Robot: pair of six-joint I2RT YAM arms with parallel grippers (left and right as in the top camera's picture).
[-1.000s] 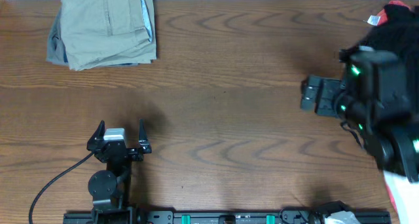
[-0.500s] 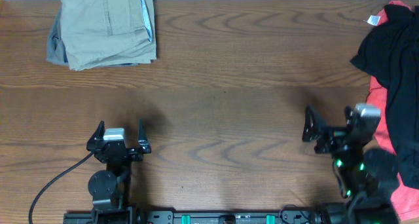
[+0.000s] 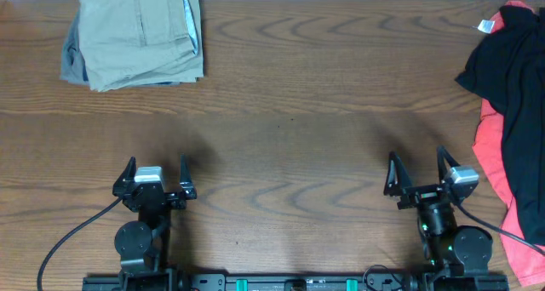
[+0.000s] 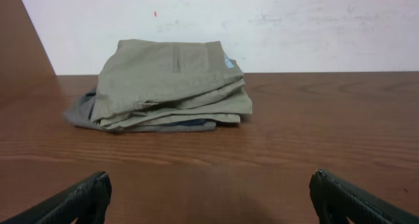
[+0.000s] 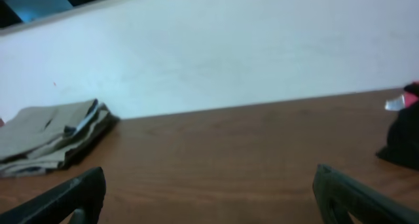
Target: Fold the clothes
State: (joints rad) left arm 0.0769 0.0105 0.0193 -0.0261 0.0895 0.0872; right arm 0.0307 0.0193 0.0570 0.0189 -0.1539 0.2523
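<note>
The khaki-beige shorts (image 3: 136, 37) lie folded on top of a small stack at the table's far left corner. They also show in the left wrist view (image 4: 171, 83) and far left in the right wrist view (image 5: 52, 133). My left gripper (image 3: 156, 168) is open and empty near the front edge, far from the shorts. My right gripper (image 3: 416, 165) is open and empty near the front edge on the right. Both grippers' fingertips show wide apart over bare wood in the left wrist view (image 4: 209, 194) and the right wrist view (image 5: 209, 191).
Dark navy and grey folded garments (image 3: 72, 65) lie under the shorts. A black garment (image 3: 511, 78) over a coral-red one (image 3: 502, 163) lies at the right edge. A white wall runs behind the wooden table (image 3: 289, 129).
My right arm has drawn back from the black and coral-red pile to the front edge, with its gripper open. The left arm and the shorts have not moved.
</note>
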